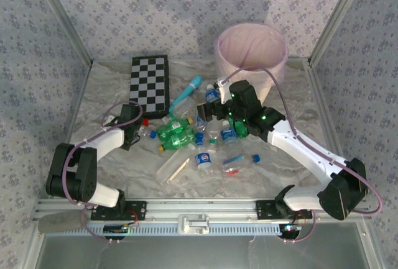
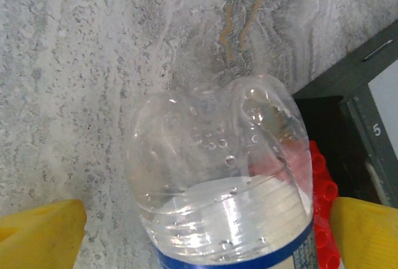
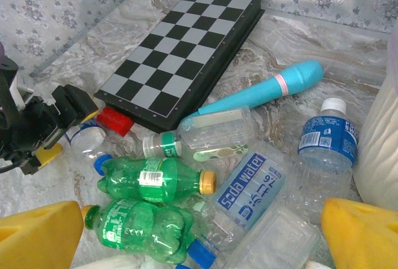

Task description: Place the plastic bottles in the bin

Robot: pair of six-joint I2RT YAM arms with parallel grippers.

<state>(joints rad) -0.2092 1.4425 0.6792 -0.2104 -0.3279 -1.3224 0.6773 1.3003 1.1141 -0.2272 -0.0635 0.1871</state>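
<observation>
Lying lower centre inside the wide-spread left tool [image 2: 205, 235], the clear bottle [image 2: 217, 176] could be squeezed out at its slick rounded end, or perhaps snagged on the red cap [image 2: 320, 219] beside it, and dropped short of the bin [image 1: 219, 48].

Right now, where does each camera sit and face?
Top external: above, behind the bases, looking down over the marbled table to the round cream-white bin; both arms show.
Left wrist: on that arm, aimed down at a clear blue-labelled plastic bottle between its yellow fingertips.
Right wrist: raised, facing the black-and-white checkerboard across the bottles; yellow fingertips show.
Shared: top and right wrist see the checkerboard.
</observation>
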